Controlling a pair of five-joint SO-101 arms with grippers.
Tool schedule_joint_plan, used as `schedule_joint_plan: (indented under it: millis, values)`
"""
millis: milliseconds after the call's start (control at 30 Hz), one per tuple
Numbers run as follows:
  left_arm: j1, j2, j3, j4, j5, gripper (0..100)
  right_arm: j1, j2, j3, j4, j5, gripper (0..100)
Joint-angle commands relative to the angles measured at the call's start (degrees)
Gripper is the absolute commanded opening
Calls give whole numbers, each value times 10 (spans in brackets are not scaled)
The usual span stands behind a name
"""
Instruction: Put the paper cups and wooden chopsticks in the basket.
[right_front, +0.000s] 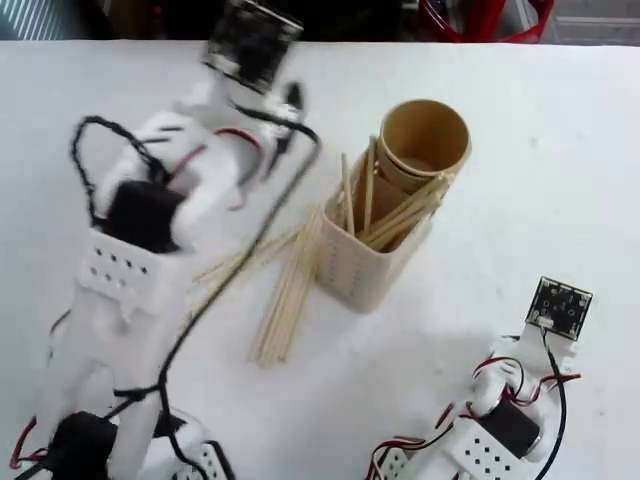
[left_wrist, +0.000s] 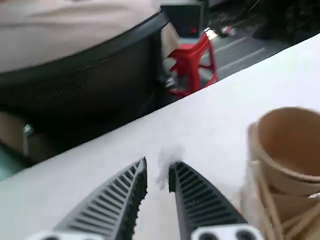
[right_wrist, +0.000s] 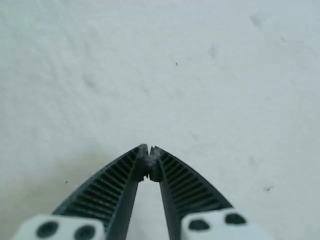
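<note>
A cream basket (right_front: 355, 265) stands mid-table with stacked paper cups (right_front: 425, 140) leaning out of its far end and a few wooden chopsticks (right_front: 395, 220) inside it. Several more chopsticks (right_front: 285, 290) lie loose on the table against the basket's left side. My left arm (right_front: 190, 170) stretches over the table to the left of the basket. Its gripper (left_wrist: 157, 172) hangs above bare table, open by a narrow gap and holding nothing, with the cups (left_wrist: 287, 150) close beside it. The right arm (right_front: 510, 420) sits at the near right, its gripper (right_wrist: 149, 156) shut and empty over bare table.
The table's far edge (left_wrist: 150, 117) runs close beyond the left gripper, with a black chair (left_wrist: 90, 85) and a red stool (left_wrist: 192, 60) behind it. A red object (right_front: 480, 20) sits past the far edge. Black cables (right_front: 215, 290) trail from the left arm over the loose chopsticks.
</note>
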Motion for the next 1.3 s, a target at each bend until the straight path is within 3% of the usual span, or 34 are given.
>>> schedule_joint_plan:
  millis: [0, 300, 467, 633, 1267]
  values:
    - [-134, 37, 30, 9, 0, 94, 2, 2, 6, 1, 4, 18]
    - [-245, 221, 91, -71, -119, 98, 3, 2, 6, 1, 4, 18]
    - [-269, 304, 5, -6, -206, 105, 1, 2, 6, 1, 4, 18]
    - [-256, 375, -77, 102, -330, 200, 1, 2, 6, 1, 4, 18]
    - [-282, 671, -289, 163, -371, 203, 0, 2, 6, 1, 4, 18]
